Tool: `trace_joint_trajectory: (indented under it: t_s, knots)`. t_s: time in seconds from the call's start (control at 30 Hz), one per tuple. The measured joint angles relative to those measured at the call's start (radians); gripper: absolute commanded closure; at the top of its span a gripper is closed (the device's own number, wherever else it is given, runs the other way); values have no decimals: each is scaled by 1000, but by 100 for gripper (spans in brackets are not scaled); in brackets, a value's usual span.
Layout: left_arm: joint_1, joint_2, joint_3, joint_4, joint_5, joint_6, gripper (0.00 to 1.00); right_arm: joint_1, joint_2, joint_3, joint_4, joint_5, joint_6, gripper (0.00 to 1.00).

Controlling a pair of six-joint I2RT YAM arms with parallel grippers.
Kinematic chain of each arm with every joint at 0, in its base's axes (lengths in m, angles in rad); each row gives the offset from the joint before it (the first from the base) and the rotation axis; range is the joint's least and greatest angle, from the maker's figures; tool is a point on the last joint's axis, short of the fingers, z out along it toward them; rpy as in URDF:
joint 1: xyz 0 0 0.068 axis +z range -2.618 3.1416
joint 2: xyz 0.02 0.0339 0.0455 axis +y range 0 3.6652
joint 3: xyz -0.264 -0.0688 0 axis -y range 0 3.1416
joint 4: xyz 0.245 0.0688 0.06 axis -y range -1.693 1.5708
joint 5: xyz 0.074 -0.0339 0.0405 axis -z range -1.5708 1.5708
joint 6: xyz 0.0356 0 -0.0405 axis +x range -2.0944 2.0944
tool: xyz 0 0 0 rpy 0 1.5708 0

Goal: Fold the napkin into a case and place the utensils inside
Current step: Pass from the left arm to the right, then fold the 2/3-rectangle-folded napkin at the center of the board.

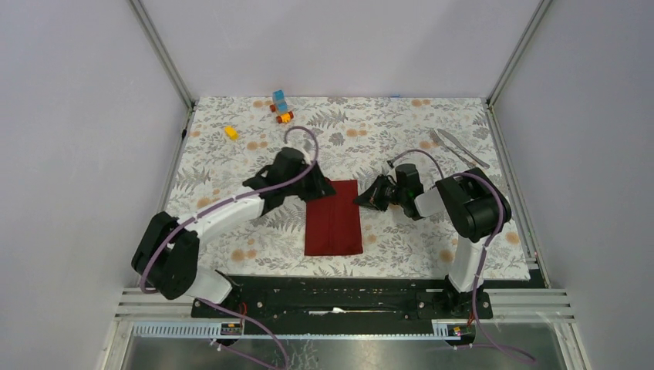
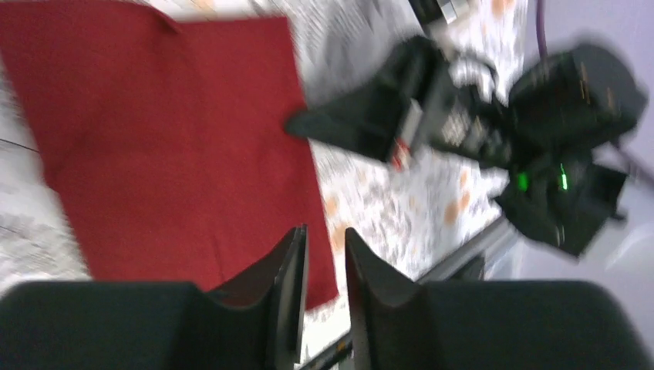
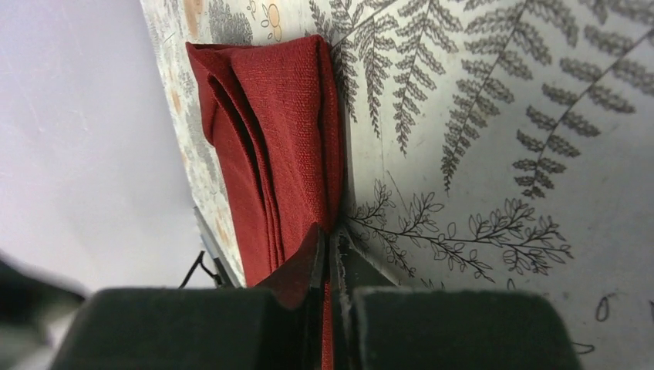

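Edge of the napkin (image 1: pixel 333 220) pinched for folding
Its right edge is clenched by the right tool (image 3: pixel 328 262) — likely to pull the next fold; the left tool (image 2: pixel 324 266) is nearly shut and closing, empty.

Looking at a dark red napkin (image 1: pixel 333 218) folded into a narrow rectangle, lying flat mid-table (image 1: pixel 385 127), with stacked layers showing along one end. Also spotting two slim silver utensils (image 1: pixel 467 148) side by side at a slant by the far right corner, well apart from it.
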Motion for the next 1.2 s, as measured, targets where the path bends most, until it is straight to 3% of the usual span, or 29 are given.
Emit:
trace_joint_trajectory:
  t_s: [0.1, 0.17, 0.47, 0.77, 1.07, 1.2]
  knots:
    - [154, 35, -56, 133, 49, 0, 86, 3, -14, 19, -51, 18, -43, 100]
    - [195, 97, -65, 183, 62, 8, 90, 8, -24, 33, -89, 34, -69, 100]
    - [209, 337, -80, 311, 61, 15, 100, 63, -82, 96, -272, 156, -182, 100]
    - [210, 367, -123, 445, 58, -9, 100, 192, -175, 236, -554, 386, -298, 100]
    - [221, 381, -176, 579, 85, -29, 100, 464, -97, 497, -703, 653, -307, 100]
    - [238, 381, -190, 603, 119, -31, 84, 474, -59, 514, -697, 705, -275, 100]
